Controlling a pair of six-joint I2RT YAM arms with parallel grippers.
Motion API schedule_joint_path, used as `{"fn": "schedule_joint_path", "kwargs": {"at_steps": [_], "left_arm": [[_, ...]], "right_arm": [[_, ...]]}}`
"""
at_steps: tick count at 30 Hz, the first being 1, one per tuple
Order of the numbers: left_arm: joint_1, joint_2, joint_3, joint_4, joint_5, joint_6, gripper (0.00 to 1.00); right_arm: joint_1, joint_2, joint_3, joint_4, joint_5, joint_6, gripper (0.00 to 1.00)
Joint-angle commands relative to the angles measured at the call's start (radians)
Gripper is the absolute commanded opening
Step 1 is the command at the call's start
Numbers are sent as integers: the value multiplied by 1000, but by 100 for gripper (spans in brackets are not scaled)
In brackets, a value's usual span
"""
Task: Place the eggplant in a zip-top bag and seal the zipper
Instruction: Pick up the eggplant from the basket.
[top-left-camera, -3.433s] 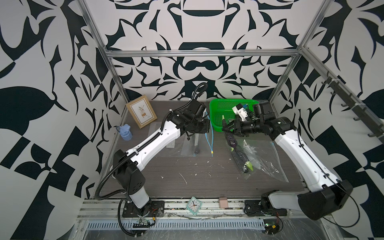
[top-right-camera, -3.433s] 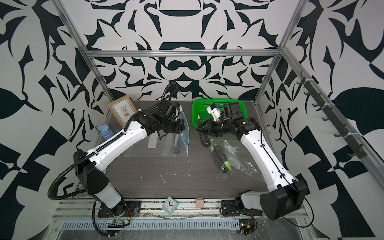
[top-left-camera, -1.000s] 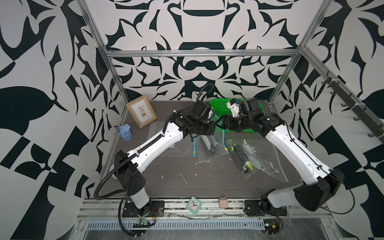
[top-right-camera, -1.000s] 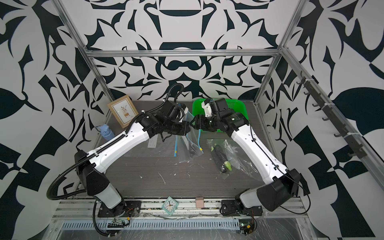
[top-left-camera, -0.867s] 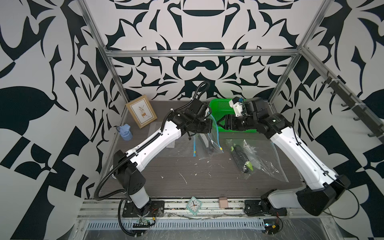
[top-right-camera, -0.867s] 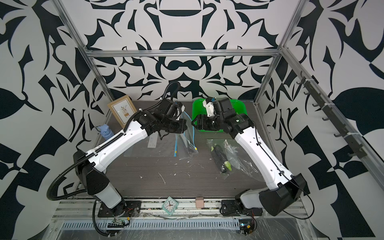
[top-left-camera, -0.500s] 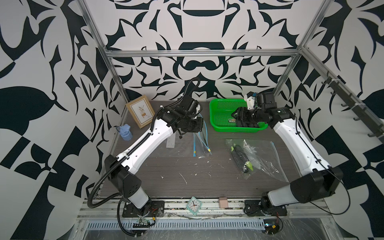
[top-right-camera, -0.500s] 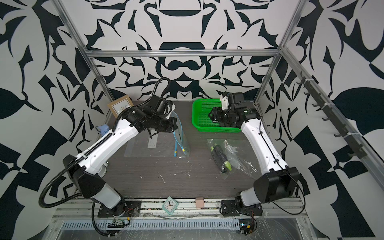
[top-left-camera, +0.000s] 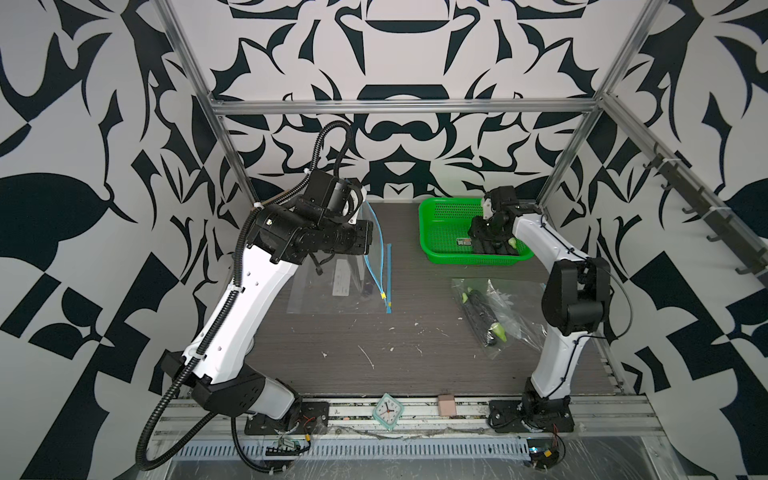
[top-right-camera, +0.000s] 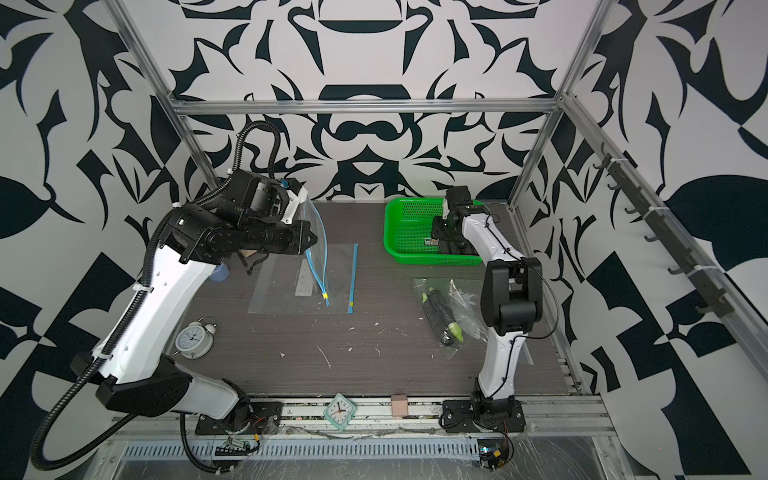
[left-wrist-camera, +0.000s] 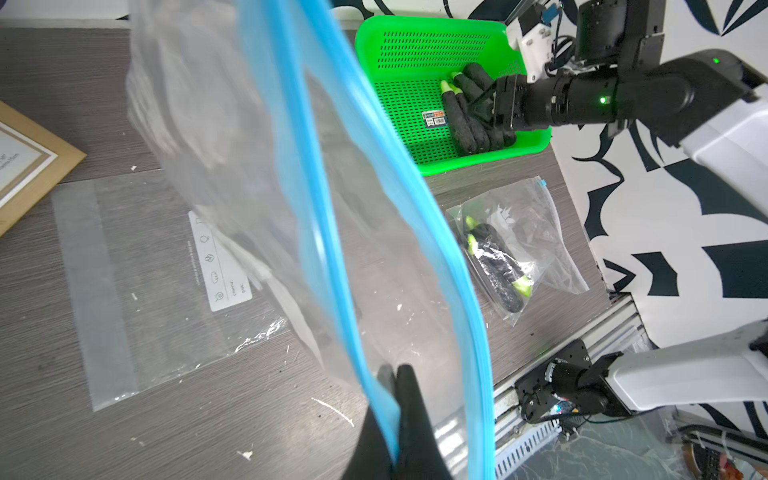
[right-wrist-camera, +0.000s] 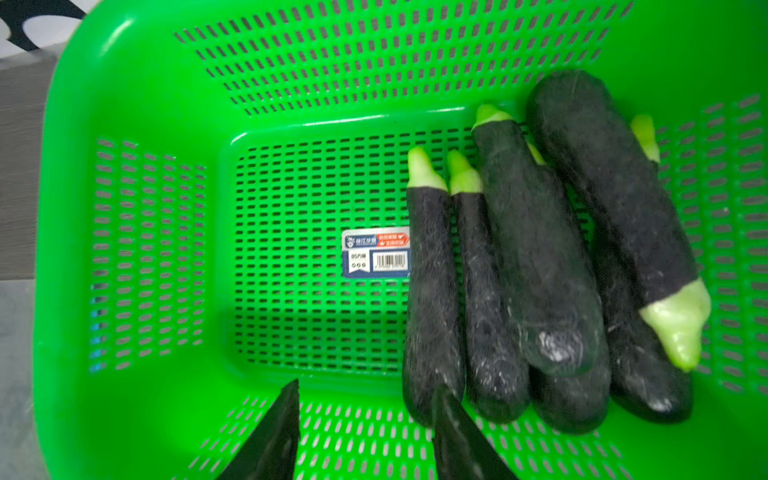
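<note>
Clear zip-top bag (left-wrist-camera: 291, 208) pinched at its blue zipper edge by the closed left gripper (left-wrist-camera: 395, 374), held above the table (top-left-camera: 374, 353), right gripper (right-wrist-camera: 368, 388) parted and empty, positioned inside the green basket (right-wrist-camera: 124, 104) beside the eggplants (right-wrist-camera: 536, 257)

You could read nothing clearly: the barcode sticker (right-wrist-camera: 376, 251) in the green basket (right-wrist-camera: 124, 124), nine o'clock of the eggplants (right-wrist-camera: 519, 270), and the flat bag's (left-wrist-camera: 124, 270) label (left-wrist-camera: 218, 266) were illegible.
</note>
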Motion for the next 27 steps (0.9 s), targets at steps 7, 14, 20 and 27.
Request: {"fn": "schedule_joint_path", "kwargs": {"at_steps": [7,14,20,27], "left_arm": [[4,58,-111,12,74,-7,0],[3,50,-264,183,145,-75,0],[4,66,-292,224,166,-83,0],[4,71,-303,241,174,-84,0]], "right_arm": [[-11,126,124,46,89,-59,48],[-12,222,202,15,129,-86,57],[-13,274,205,15,139,-89,55],[-13,283,184,34,118,-76,38]]}}
